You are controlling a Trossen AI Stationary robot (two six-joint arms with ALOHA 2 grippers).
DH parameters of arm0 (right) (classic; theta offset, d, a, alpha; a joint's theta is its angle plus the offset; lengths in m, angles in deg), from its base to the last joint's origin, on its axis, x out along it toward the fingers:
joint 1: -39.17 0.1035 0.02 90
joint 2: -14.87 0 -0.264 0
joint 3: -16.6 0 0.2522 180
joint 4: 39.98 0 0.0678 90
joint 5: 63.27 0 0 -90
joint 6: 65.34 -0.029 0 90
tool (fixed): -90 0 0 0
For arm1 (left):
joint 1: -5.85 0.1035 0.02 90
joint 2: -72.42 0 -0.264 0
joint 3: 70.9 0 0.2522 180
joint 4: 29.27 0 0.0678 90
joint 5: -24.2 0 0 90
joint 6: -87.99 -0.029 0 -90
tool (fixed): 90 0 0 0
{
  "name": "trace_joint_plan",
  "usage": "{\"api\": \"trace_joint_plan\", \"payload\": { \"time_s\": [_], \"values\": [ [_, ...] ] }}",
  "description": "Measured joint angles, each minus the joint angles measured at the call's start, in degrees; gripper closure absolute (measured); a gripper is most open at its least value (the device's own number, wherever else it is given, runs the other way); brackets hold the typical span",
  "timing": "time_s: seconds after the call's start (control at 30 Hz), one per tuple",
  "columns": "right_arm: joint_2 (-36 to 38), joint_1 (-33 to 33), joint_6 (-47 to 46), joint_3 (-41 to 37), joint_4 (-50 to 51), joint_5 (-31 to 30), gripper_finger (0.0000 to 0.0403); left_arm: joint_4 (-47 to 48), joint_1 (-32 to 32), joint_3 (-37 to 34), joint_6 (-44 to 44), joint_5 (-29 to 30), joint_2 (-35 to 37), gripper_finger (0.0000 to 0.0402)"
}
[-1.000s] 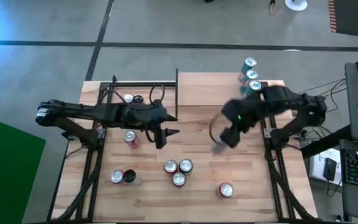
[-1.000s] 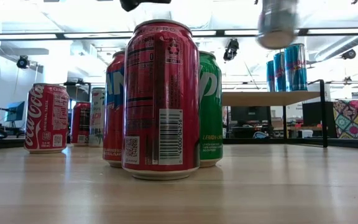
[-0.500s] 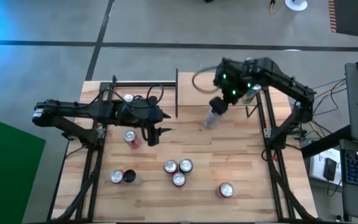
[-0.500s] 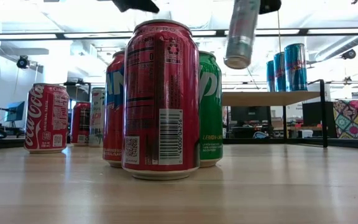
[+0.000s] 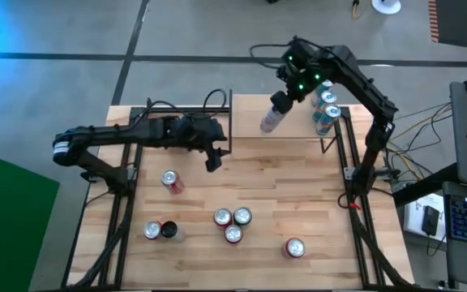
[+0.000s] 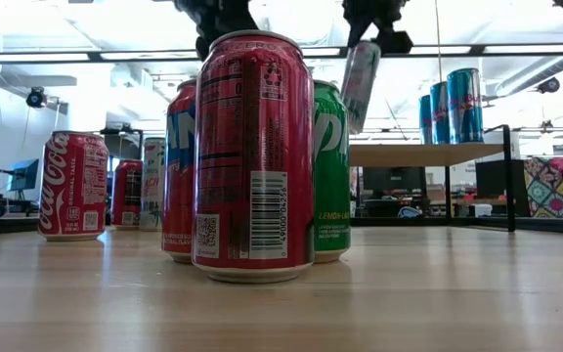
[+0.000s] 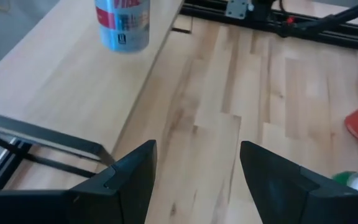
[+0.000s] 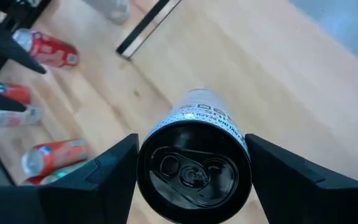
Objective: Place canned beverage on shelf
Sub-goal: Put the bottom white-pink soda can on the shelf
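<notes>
While the slim can [image 5: 272, 118] is held tilted in the right gripper [image 5: 280, 104] above the shelf [image 5: 250, 118], it should be righted and lowered onto bare board clear of the standing cans [image 5: 324, 101] beside the gripper before release.

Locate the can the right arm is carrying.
High view: the slim silver can is tilted in the right hand, above the shelf at the table's far edge, with the three blue cans standing to its right.
</notes>
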Motion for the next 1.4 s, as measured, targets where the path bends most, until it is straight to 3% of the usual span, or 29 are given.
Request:
{"api": "trace_joint_plan", "payload": {
  "time_s": [0.23, 0.5, 0.6, 0.9, 1.1, 1.4],
  "values": [
    [-0.5, -7.4, 6.0, 0.3, 0.0, -0.3, 0.0147, -1.3, 3.2, 0.0, 0.0, 0.0, -0.3, 0.0185],
    [-0.2, -11.2, 10.6, 0.3, 0.1, -1.1, 0.0147, -3.1, 5.0, 0.0, 0.2, -1.8, -0.6, 0.0185],
    [-0.2, -11.2, 12.1, 0.3, 0.1, -2.8, 0.0147, -3.3, 5.2, 0.0, 0.2, -2.0, -0.9, 0.0185],
    [0.6, -11.2, 12.4, 0.3, 0.1, -0.6, 0.0147, -5.6, 5.4, 0.1, 1.7, -2.0, -1.7, 0.0185],
    [1.1, -9.9, 13.1, 0.0, 0.0, -0.3, 0.0147, -11.5, 5.9, 0.1, 2.1, -2.0, -3.4, 0.0185],
    [1.1, -7.4, 12.9, -2.3, 0.0, -3.3, 0.0146, -12.0, 6.0, 0.1, 2.6, -1.8, -3.8, 0.0185]
  ]
}}
